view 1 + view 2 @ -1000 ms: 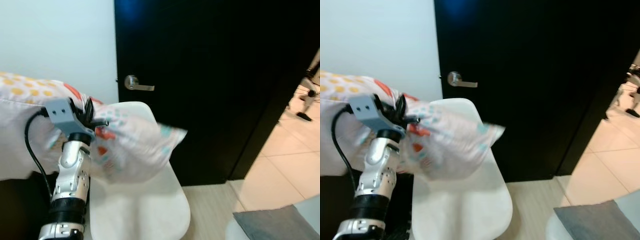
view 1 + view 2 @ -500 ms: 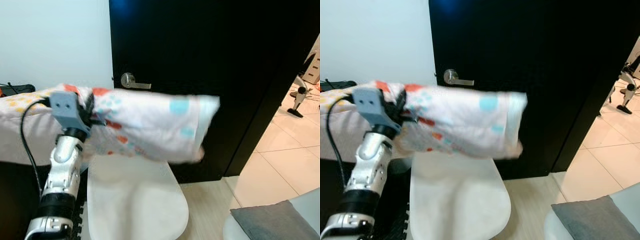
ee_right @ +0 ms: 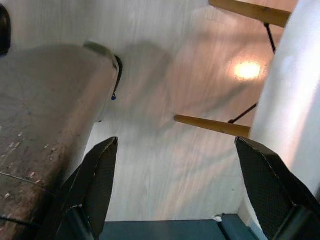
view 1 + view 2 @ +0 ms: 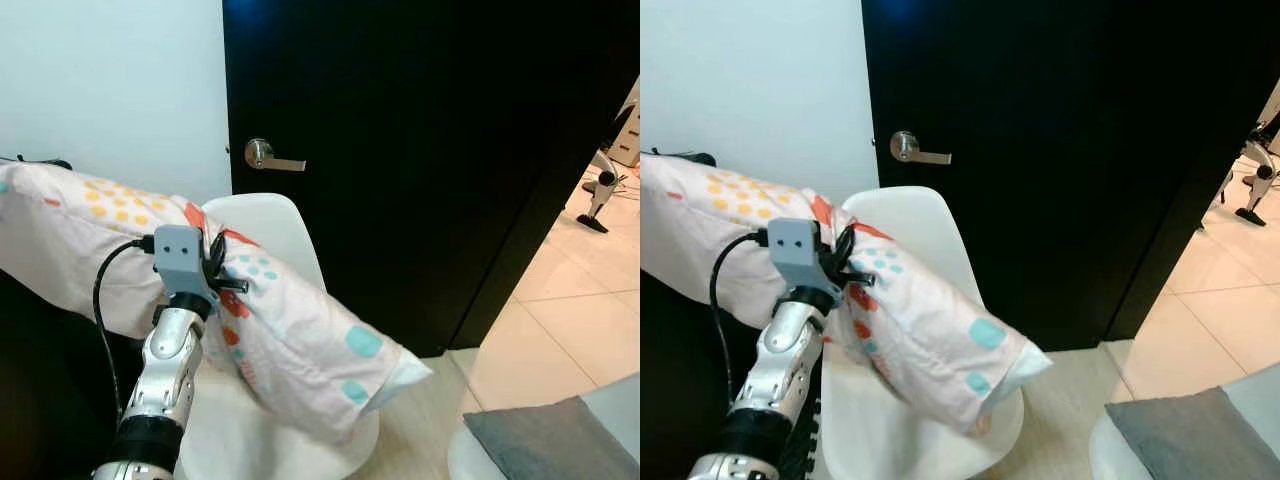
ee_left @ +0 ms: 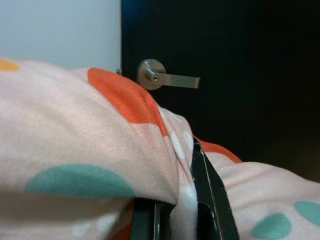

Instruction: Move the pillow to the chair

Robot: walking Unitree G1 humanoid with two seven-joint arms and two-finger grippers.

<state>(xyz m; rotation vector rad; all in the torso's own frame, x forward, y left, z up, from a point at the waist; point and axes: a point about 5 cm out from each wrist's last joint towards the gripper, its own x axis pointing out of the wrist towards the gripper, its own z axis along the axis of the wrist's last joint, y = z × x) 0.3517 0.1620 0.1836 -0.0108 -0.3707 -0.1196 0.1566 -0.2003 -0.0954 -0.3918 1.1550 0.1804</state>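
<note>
— So, where's your left claw [image 4: 222, 277] right now?

— You've got it raised over the white chair [image 4: 265, 225], fingers pinched tight on a fold of the polka-dot pillow [image 4: 300, 345]. In the left wrist view you can see one black finger [image 5: 207, 200] buried in a crease of the fabric, with the door handle [image 5: 152, 76] behind it.

— And the pillow itself?

— It hangs from your grip and slants down across the chair seat, its far corner reaching past the seat's right edge toward the floor [image 4: 560, 320]. I can't tell whether it rests on the seat. The other end stretches off to your left in front of the white wall [image 4: 110, 90].

— What about your right claw [image 3: 175, 190]?

— Your right wrist view shows its two fingers spread wide apart, holding nothing, above pale flooring and wooden chair legs [image 3: 212, 125].
</note>
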